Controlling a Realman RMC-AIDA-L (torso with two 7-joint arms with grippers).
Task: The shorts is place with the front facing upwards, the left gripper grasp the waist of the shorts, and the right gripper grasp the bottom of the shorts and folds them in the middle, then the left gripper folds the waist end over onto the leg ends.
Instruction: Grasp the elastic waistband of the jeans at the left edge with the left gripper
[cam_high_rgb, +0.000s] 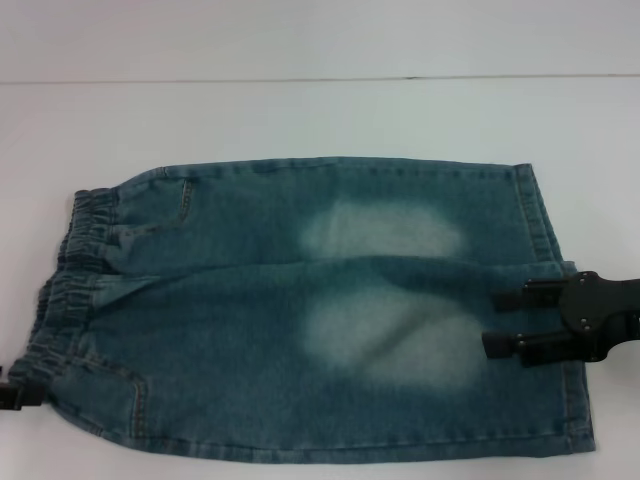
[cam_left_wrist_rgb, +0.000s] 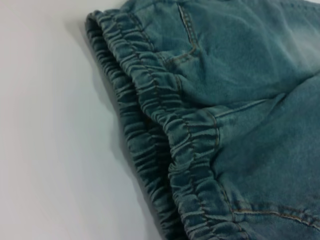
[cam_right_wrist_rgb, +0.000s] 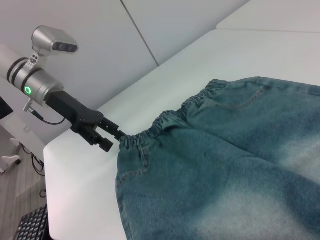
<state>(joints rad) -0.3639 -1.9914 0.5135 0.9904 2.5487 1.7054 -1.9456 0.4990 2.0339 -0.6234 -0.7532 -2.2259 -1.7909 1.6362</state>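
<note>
Your left black two-finger tool (cam_right_wrist_rgb: 114, 135) is open at the blue washed-denim shorts' (cam_high_rgb: 320, 310) gathered waistband (cam_high_rgb: 65, 290) lower left; right tool (cam_high_rgb: 505, 318) spread over hems (cam_high_rgb: 555, 300).

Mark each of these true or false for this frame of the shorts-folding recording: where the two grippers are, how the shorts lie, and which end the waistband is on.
1. The shorts lie spread flat on the white table. True.
2. The gathered waistband is at the robot's right. False: it is at the robot's left; the stitched leg hems are at the right.
3. The left gripper is at the near corner of the waistband. True, as the right wrist view shows.
4. The right gripper is parked off the garment. False: its fingers reach over the denim near the leg hems.
5. The shorts are already folded in half lengthwise. False: both legs lie side by side, unfolded.
</note>
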